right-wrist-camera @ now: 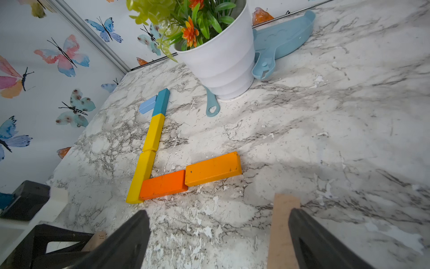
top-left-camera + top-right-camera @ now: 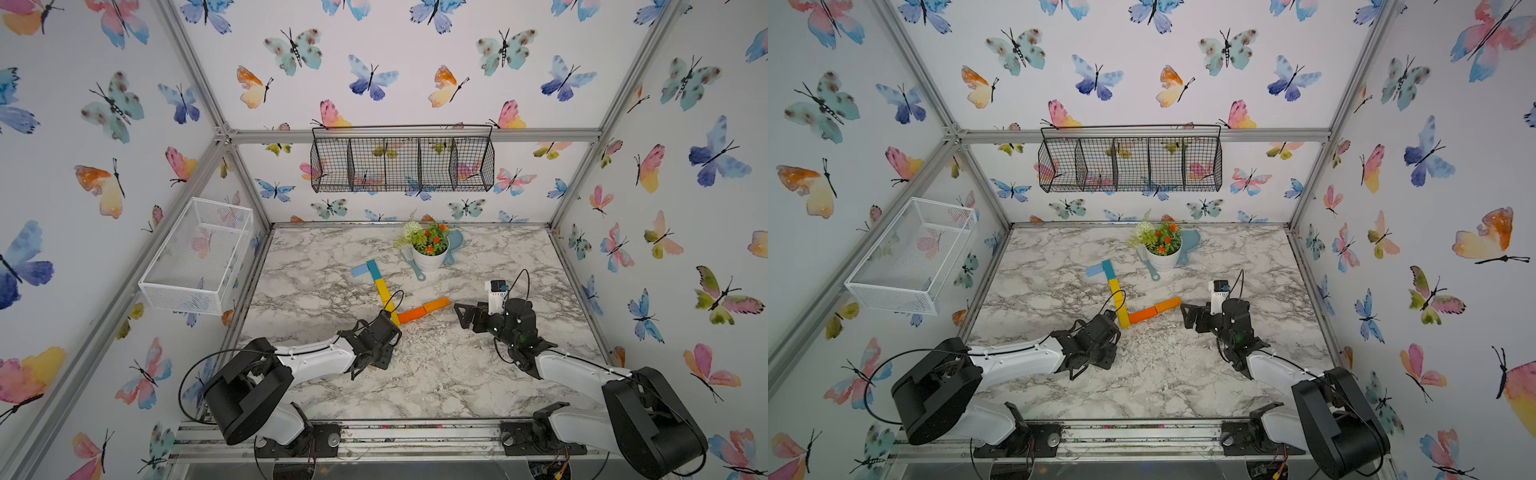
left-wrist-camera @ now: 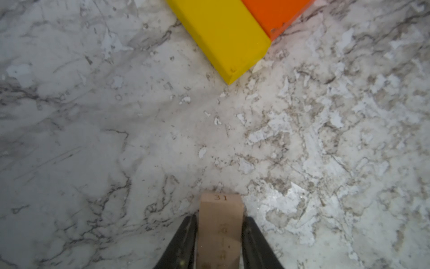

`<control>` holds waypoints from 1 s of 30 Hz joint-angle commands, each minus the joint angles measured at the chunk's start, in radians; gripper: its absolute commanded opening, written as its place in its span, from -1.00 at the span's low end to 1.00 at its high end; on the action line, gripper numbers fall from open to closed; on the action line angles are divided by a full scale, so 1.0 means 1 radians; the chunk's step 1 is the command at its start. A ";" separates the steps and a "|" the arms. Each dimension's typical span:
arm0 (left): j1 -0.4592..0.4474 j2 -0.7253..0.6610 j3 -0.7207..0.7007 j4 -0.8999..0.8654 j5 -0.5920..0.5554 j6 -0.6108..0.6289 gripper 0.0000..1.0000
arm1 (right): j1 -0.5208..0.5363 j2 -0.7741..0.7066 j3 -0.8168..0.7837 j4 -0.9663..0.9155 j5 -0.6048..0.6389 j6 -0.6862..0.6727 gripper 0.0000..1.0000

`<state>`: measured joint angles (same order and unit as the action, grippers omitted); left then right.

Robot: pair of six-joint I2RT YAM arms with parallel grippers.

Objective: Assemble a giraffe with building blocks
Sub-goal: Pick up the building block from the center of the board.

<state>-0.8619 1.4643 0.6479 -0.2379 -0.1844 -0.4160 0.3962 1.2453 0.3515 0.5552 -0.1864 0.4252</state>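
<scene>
Wooden bar (image 3: 220, 235), likely light, stiff and slightly slick, sits clamped across its narrow width in the left pincer (image 3: 220, 217), while the right pincer (image 1: 218, 210) gapes wide, a second plain bar (image 1: 282, 223) just inside one jaw, the legless giraffe (image 1: 152, 135) lying flat on the tabletop (image 1: 325, 139) beyond.

Grips a plain wood block (image 3: 220, 235) between black fingers (image 3: 186, 235) of the left hand (image 3: 220, 217). Looks onto marble counter (image 3: 93, 116), yellow block (image 3: 221, 35) and orange block (image 3: 274, 11) touching farther off.
</scene>
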 commanded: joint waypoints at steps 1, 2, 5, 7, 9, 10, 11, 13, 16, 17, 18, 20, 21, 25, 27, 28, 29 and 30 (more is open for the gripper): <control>-0.008 0.014 0.009 -0.041 -0.027 -0.017 -0.46 | 0.001 -0.028 -0.019 -0.005 0.033 0.001 0.98; -0.009 0.012 0.007 -0.043 -0.029 -0.020 -0.54 | 0.002 -0.031 -0.020 -0.006 0.036 0.001 0.98; -0.014 0.005 0.006 -0.045 -0.030 -0.030 -0.67 | 0.002 -0.035 -0.022 -0.006 0.038 0.003 0.99; -0.019 -0.003 0.009 -0.047 -0.035 -0.041 -0.70 | 0.001 -0.035 -0.023 -0.005 0.040 0.005 0.99; -0.026 -0.014 0.015 -0.052 -0.038 -0.050 -0.71 | 0.001 -0.031 -0.020 -0.006 0.040 0.006 0.99; -0.031 -0.018 0.021 -0.054 -0.038 -0.056 -0.72 | 0.001 -0.029 -0.019 -0.008 0.040 0.006 0.99; -0.034 -0.022 0.025 -0.056 -0.039 -0.061 -0.72 | 0.001 -0.029 -0.018 -0.008 0.040 0.007 0.99; -0.041 -0.027 0.042 -0.054 -0.041 -0.088 -0.73 | 0.001 -0.026 -0.020 -0.005 0.040 0.009 0.99; -0.051 0.000 0.082 -0.047 -0.050 -0.139 -0.76 | 0.001 -0.013 -0.016 0.001 0.037 0.010 0.99; -0.060 0.012 0.092 -0.045 -0.057 -0.155 -0.77 | 0.001 -0.007 -0.011 -0.001 0.037 0.010 0.99; -0.067 0.026 0.109 -0.043 -0.072 -0.175 -0.77 | 0.001 -0.005 -0.008 -0.003 0.037 0.008 0.99; -0.070 0.060 0.142 -0.046 -0.092 -0.220 -0.78 | 0.001 0.000 -0.007 -0.005 0.043 0.009 0.99; -0.069 0.080 0.162 -0.054 -0.102 -0.245 -0.78 | 0.001 -0.003 -0.009 -0.003 0.044 0.009 0.99; -0.071 0.174 0.252 -0.088 -0.125 -0.289 -0.81 | 0.001 -0.001 -0.007 -0.001 0.048 0.009 0.99; -0.071 0.212 0.288 -0.110 -0.136 -0.294 -0.82 | 0.001 0.000 -0.006 -0.002 0.047 0.009 0.99; -0.071 0.229 0.305 -0.123 -0.144 -0.294 -0.82 | 0.001 0.000 -0.006 -0.003 0.045 0.009 0.99; -0.071 0.241 0.316 -0.131 -0.151 -0.293 -0.82 | 0.001 0.000 -0.008 -0.003 0.045 0.009 0.99; -0.071 0.253 0.328 -0.139 -0.156 -0.288 -0.82 | 0.002 -0.004 -0.008 -0.003 0.048 0.009 0.99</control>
<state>-0.9298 1.6897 0.9409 -0.3157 -0.2916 -0.6796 0.3962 1.2369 0.3412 0.5537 -0.1551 0.4274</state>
